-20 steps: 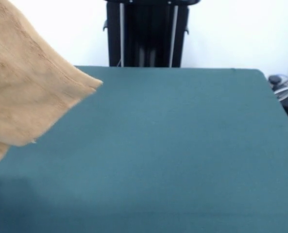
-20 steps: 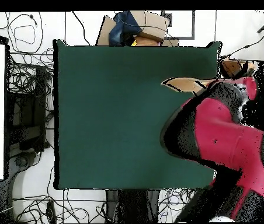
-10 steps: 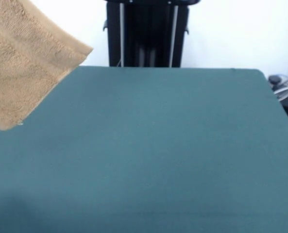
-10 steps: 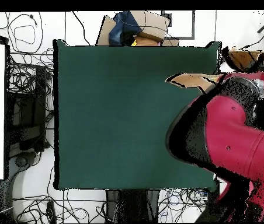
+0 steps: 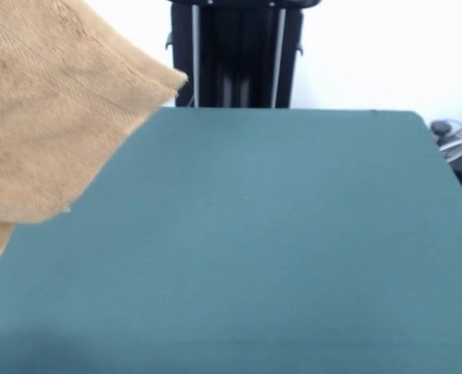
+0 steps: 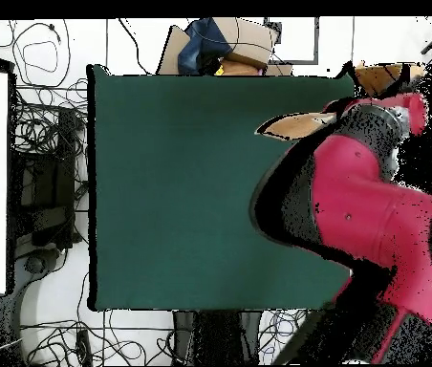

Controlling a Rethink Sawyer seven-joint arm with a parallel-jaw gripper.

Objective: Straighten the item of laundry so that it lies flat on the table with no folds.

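Above one side edge of the table (image 5: 293, 234): towel (image 5: 51, 117) hanging lifted; fingers closed on it.

There was one tan-orange towel (image 5: 51, 117) in view — a single piece of cloth, seen from above only as a sliver (image 6: 296, 124). One green tabletop (image 5: 293, 234) carried nothing else. One red and black arm (image 6: 373, 220) reached over it.
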